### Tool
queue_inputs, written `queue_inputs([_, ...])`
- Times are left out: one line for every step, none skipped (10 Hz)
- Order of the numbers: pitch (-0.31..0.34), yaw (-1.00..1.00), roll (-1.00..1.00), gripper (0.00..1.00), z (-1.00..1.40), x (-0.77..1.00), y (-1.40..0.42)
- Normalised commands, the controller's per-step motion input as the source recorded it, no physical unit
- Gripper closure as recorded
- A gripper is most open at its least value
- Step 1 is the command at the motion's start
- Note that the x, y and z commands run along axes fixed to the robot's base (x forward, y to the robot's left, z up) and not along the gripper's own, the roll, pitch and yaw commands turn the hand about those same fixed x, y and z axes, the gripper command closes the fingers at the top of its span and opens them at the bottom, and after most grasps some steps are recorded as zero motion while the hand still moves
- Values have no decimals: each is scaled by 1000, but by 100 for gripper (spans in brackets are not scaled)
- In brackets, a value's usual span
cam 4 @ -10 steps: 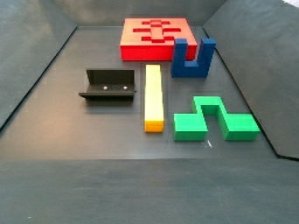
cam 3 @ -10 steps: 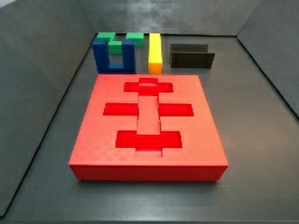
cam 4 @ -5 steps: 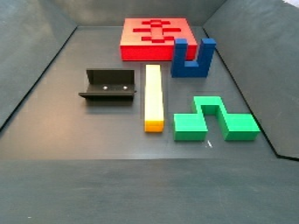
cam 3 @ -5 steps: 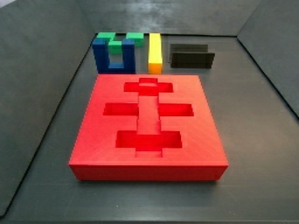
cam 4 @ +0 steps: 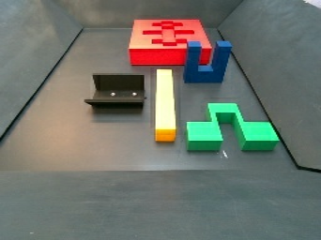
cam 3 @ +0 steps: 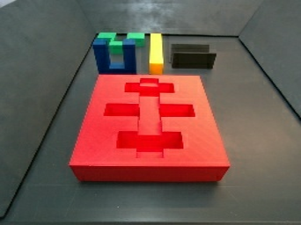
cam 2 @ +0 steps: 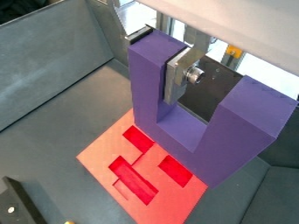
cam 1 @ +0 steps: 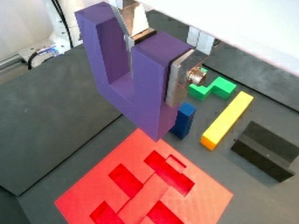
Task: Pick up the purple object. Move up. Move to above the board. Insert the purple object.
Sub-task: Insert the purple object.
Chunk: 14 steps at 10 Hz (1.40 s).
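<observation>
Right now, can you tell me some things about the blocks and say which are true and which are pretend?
1. The end effector holds the matte purple U-shaped block above the flat red board. True.
2. The long yellow bar lies on the red board. False: it lies on the grey floor, beside the board.
3. The purple block shows in both side views. False: only the wrist views show it.
4. The board's recessed cut-outs hold no blocks. True.
5. The green block sits inside the dark L-shaped fixture. False: they stand apart.

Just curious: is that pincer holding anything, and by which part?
Yes. The pincer grips the purple object by one upright prong, high above the board.
</observation>
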Motion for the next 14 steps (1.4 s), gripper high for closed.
queue_inputs([-19,-131,-4,100,-329,243,-423])
queue_inputs([-114,-220,0,100,-529,409,-697])
queue_inputs([-170,-177,0,100,-700,414,-709])
queue_inputs([-170,-140,0,100,-777,503,-643])
queue_inputs([-157,-103,0,100,-811,586,-603])
queue_inputs([-144,-49,0,100,-963,609,-606])
queue_inputs([-120,0,0,100,-1000,400,-554])
queue_inputs([-130,51,26,100,-966,143,-569])
queue_inputs([-241,129,146,100,-686,0,-434])
queue_inputs([-283,231,194,100,-531,0,-257])
queue_inputs([-260,297,283,100,-434,129,-189])
queue_inputs([-247,329,327,100,-363,89,-157])
queue_inputs([-246,354,283,100,-420,94,-57])
queue_inputs([-246,414,267,100,-423,0,-29])
